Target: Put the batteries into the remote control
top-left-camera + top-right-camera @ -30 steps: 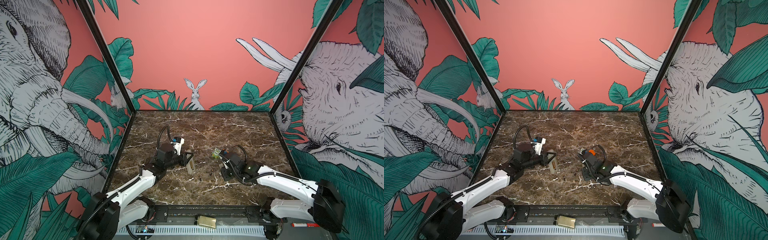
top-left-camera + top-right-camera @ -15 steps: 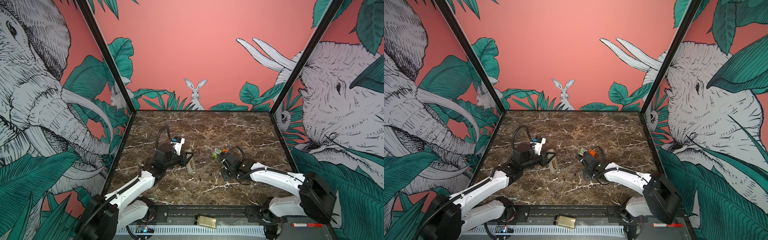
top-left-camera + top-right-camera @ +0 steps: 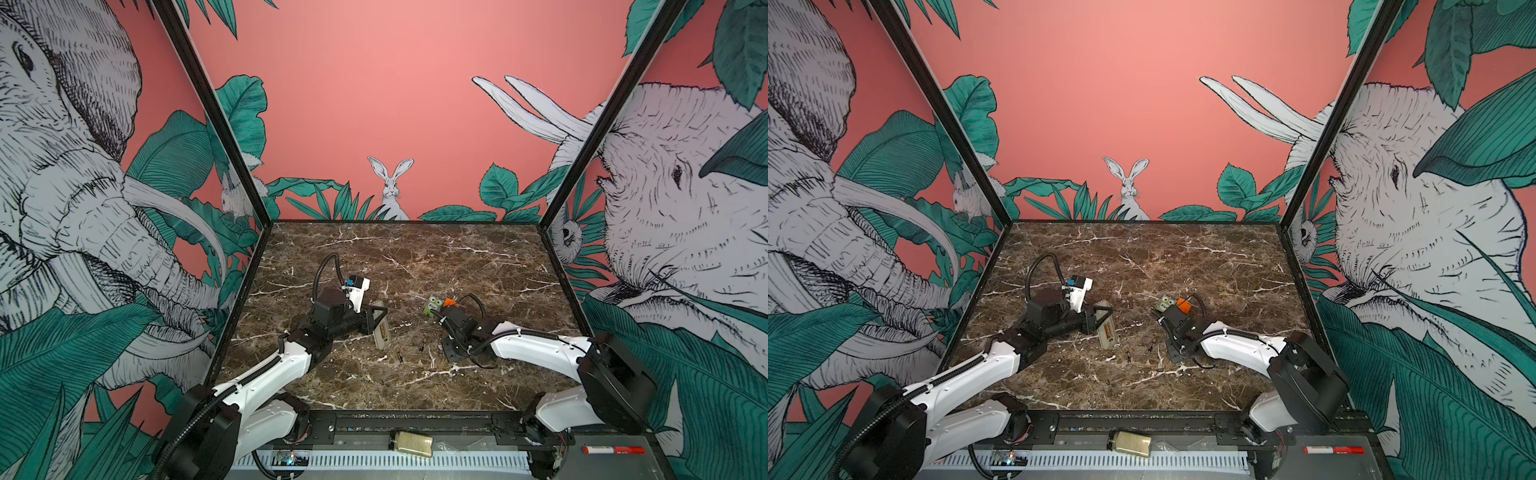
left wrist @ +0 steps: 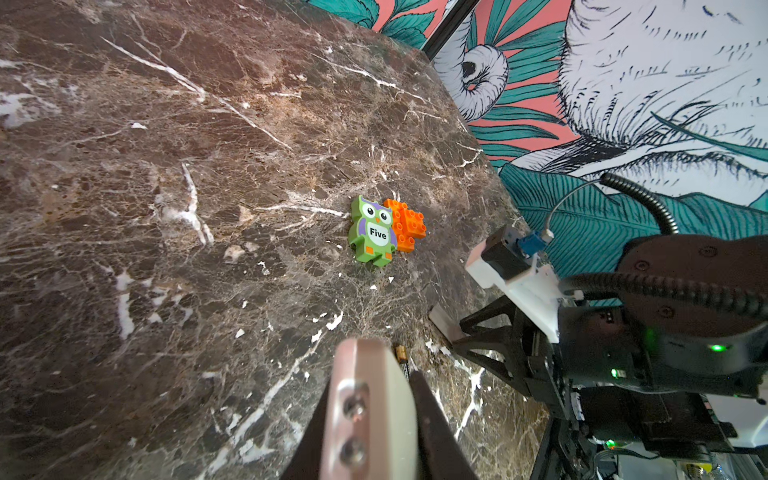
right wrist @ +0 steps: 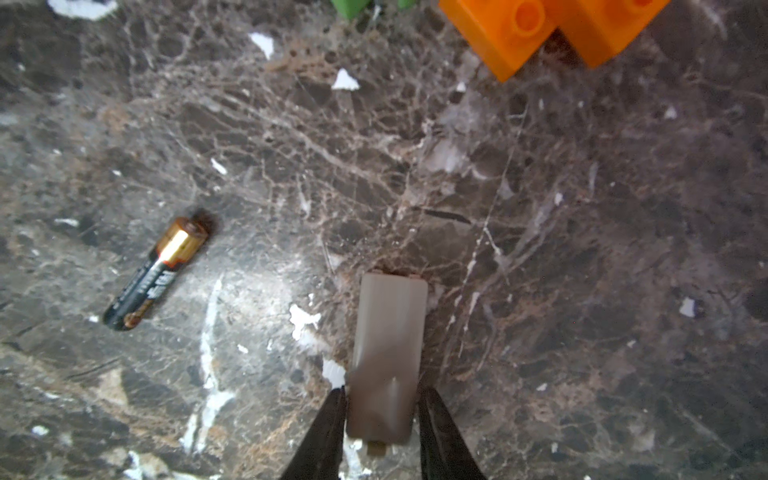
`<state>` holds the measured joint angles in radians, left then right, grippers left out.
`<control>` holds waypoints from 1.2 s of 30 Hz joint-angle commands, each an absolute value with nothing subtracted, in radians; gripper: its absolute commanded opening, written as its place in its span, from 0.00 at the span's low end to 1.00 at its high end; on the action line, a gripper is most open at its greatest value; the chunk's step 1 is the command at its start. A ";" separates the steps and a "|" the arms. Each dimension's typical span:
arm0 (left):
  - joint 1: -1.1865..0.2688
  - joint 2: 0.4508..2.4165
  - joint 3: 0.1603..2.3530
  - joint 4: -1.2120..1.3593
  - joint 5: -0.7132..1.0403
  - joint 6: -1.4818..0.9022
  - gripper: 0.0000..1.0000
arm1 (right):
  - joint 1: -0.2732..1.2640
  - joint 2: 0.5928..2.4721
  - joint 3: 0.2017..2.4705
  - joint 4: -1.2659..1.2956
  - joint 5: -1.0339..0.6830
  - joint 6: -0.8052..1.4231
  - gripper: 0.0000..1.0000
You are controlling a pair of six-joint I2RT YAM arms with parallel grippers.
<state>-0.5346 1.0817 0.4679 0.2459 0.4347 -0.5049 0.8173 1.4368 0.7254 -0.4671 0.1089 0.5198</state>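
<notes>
Marble, dark brown with white veins, makes up your counter, and everything for the task sits near its middle.

Your left end effector is pinching the remote control by one end. The black fingers are pressed against its sides, and the pale body runs out from the jaws toward the near edge. You cannot tell from these views whether its free end touches the marble.

Your right end effector points down at the counter. Its jaws are spread about as wide as a small grey lid, which lies flat between the tips. You cannot tell whether they press on the lid or only flank it.

Both batteries lie loose on the marble between the two arms. The first battery is just beside the right end effector, and the second battery is nearer the remote control. In the right wrist view, a black-and-copper battery lies flat, apart from the lid.

A green owl block marked "Five" touches an orange brick beyond the right arm. A yellowish jar and a red marker rest on the front rail, off the counter.
</notes>
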 commanded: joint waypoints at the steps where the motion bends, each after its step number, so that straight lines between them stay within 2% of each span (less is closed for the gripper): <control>1: -0.529 1.075 0.453 0.288 0.456 -0.512 0.00 | 0.807 1.438 0.710 -0.453 0.125 0.523 0.34; 14: -0.529 1.064 0.442 0.304 0.488 -0.533 0.00 | 0.804 1.370 0.722 -0.483 0.131 0.518 0.43; 27: -0.529 1.060 0.401 0.395 0.551 -0.554 0.00 | 0.837 1.357 0.796 -0.457 0.080 0.547 0.66; 33: -0.528 1.036 0.390 0.409 0.581 -0.543 0.00 | 0.880 1.407 0.831 -0.430 0.091 0.588 0.67; 36: -0.529 1.026 0.384 0.413 0.584 -0.539 0.00 | 0.896 1.440 0.846 -0.409 0.088 0.601 0.64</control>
